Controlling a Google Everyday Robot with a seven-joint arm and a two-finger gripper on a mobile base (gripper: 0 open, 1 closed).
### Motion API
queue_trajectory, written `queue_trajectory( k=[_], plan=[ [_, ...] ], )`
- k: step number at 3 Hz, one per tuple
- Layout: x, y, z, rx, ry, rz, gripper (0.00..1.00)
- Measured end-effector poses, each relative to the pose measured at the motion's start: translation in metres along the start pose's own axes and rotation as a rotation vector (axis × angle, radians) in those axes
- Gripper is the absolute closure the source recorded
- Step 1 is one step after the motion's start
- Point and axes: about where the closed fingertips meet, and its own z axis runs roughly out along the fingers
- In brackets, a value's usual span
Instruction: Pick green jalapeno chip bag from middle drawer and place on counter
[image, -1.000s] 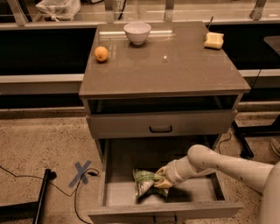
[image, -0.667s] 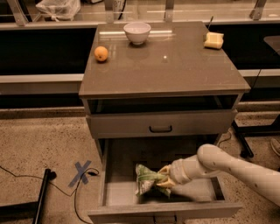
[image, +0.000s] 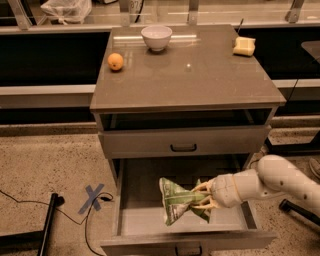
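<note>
1. pale cream gripper (image: 201, 196), at the end of a thick white arm (image: 272, 182) that comes in from the right of the middle drawer (image: 142, 220), is clamped on the green jalapeno chip bag (image: 176, 202), with its fingers pinching the bag's right-hand end.
2. the bag is crumpled and tilted, about at the centre of the pulled-out middle drawer; whether it touches the drawer floor i cannot tell.
3. just above the middle drawer is a shut grey drawer front (image: 150, 142) with a black loop handle.
4. higher than the middle drawer, the glossy grey-brown surface (image: 190, 80) carries a white bowl (image: 156, 37) at its far edge, an orange (image: 115, 61) towards the far left and a yellow block (image: 244, 46) at the far right corner.
5. left of the middle drawer, a blue tape cross (image: 93, 197) lies on the speckled floor near a black bar (image: 48, 222).
</note>
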Motion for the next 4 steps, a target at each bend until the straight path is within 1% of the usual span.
queue_trajectory(
  k=[1,2,3,4],
  plan=[
    [-0.056,-0.015,-0.038,-0.027,0.018,-0.092,1.00],
    [-0.107,-0.051,-0.069,-0.027,0.073,-0.129,1.00],
    [-0.159,-0.086,-0.096,-0.021,0.126,-0.150,1.00],
    [-0.206,-0.130,-0.123,-0.001,0.163,-0.139,1.00]
  ],
)
